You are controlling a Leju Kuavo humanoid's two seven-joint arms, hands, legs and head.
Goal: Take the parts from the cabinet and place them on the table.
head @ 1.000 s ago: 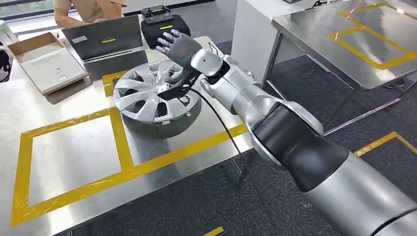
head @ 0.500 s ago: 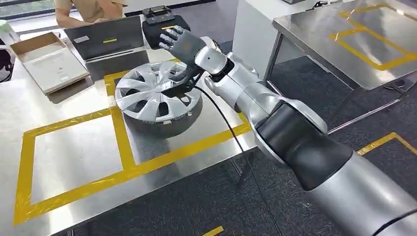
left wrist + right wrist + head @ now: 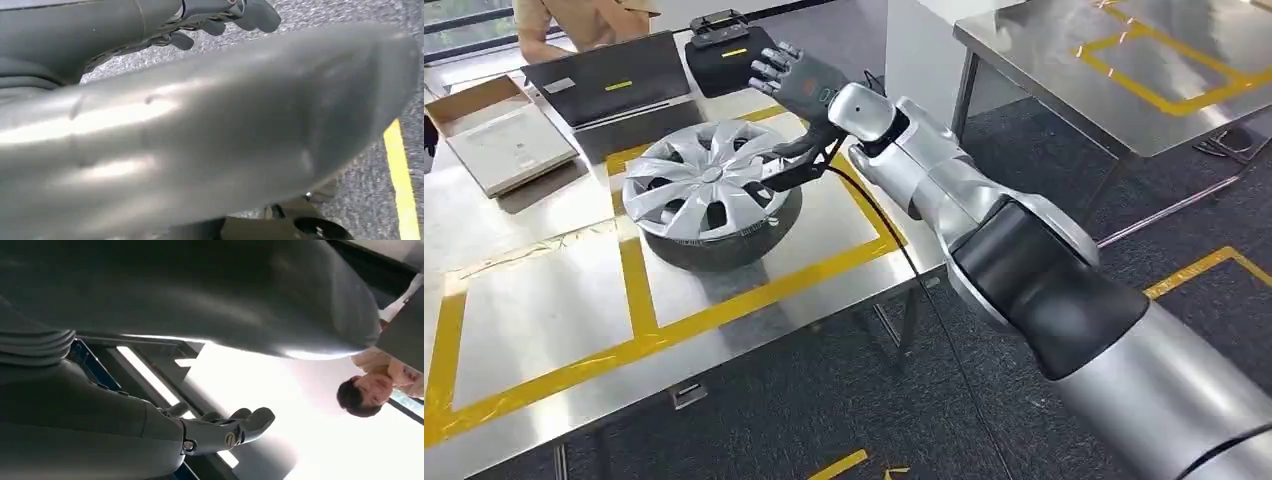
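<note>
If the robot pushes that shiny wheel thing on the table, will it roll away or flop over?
Probably neither. The silver wheel cover lies flat on the steel table, so a push would likely slide it, not roll it. It looks like stiff moulded plastic with spokes, so it should hold its shape. The smooth tabletop may let it slip easily.

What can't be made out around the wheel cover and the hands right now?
1. Head view: whether the right hand touches the wheel cover; the hand's underside hides the contact.
2. Left wrist view: a blurred grey shape hides most of the left hand; open or shut unclear.
3. Head view: the top edge cuts off the person.
</note>
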